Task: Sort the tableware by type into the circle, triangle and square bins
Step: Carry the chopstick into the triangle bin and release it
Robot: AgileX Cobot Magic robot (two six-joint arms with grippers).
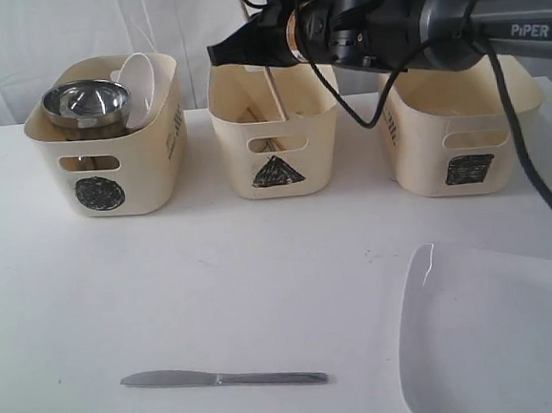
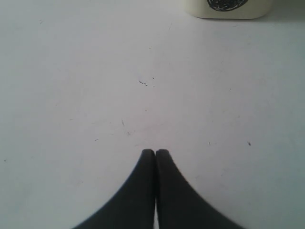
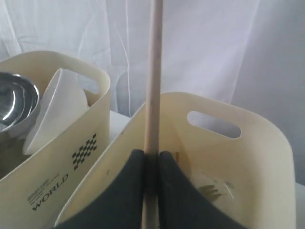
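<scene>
My right gripper (image 1: 218,53) hangs over the triangle bin (image 1: 276,149), shut on a wooden chopstick (image 3: 153,71) that stands upright between the fingers (image 3: 136,167). A wooden fork (image 3: 209,191) lies inside that bin. The circle bin (image 1: 110,157) holds a shiny steel bowl (image 1: 84,102) and a small white bowl (image 1: 140,78) leaning on its side. The square bin (image 1: 462,144) stands at the right, its inside mostly hidden by the arm. A knife (image 1: 223,378) lies on the table near the front. A large white plate (image 1: 501,337) sits at the front right. My left gripper (image 2: 155,152) is shut and empty above bare table.
The three bins stand in a row along the back of the white table (image 1: 262,274), with a white curtain behind them. The right arm and its cables (image 1: 533,186) stretch over the square bin. The circle bin's front (image 2: 228,7) shows at the edge of the left wrist view.
</scene>
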